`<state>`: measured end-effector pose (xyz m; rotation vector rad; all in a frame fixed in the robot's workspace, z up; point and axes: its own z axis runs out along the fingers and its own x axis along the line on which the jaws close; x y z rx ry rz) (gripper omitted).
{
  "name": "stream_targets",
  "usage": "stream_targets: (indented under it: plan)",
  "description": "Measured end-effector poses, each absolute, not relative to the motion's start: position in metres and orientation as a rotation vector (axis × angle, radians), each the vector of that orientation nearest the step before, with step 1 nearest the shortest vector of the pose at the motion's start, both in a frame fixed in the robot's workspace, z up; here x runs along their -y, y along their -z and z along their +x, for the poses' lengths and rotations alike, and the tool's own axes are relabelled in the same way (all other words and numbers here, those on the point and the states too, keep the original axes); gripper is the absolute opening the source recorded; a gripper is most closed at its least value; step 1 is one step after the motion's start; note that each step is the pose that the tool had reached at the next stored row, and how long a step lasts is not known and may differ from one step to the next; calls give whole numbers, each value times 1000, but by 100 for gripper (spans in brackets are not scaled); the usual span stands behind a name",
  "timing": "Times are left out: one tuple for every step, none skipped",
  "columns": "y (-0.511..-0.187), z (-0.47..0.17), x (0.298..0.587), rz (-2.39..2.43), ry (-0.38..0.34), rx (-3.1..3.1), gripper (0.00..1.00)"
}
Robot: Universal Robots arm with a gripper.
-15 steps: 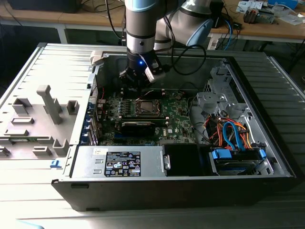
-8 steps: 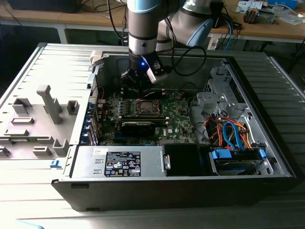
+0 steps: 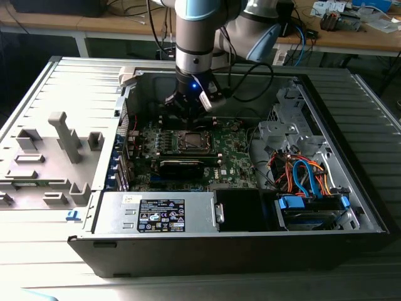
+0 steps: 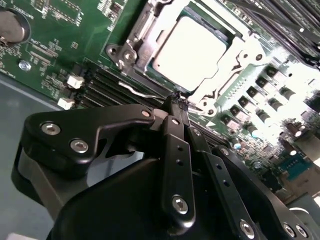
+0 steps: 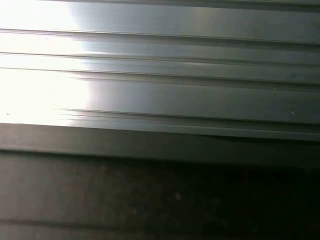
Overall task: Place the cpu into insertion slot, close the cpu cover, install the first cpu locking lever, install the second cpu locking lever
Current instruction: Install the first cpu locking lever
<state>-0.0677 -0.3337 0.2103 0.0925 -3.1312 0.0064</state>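
With the cpu already lying flat inside the insertion slot, you see its pale metal top framed through the window of the cpu cover, which sits down over it rather than standing up. That reads as placement and cover closing done; you are now at the levers. In the second wrist view the gripper comes in over the socket edge with its jaws drawn together, nothing between them, tips just beside the thin wire lever that runs along that side of the socket. A shut tip suits pushing or hooking a thin wire better than pinching it, which is likely why the fingers are held so. Whether the tip touches the lever, you cannot tell.

In the exterior view the arm hangs down into the open computer case, gripper over the far edge of the motherboard, socket just below it. Toward the near edge lies the black heatsink block, apart from the gripper.
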Motion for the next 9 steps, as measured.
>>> stream_targets:
  plan:
    - [-210,-66,334,93,-7,3131,11]
    - [-209,-64,334,93,-6,3131,11]
    - [-208,-63,334,93,-6,3131,11]
    - [-208,-61,334,93,-7,3131,11]
    - [-207,-60,334,93,-7,3131,11]
    - [-206,-59,334,93,-7,3131,11]
    - [-206,-57,334,92,-7,3131,11]
    - [-205,-56,334,93,-7,3131,11]
    - [-205,-55,334,92,-7,3131,11]
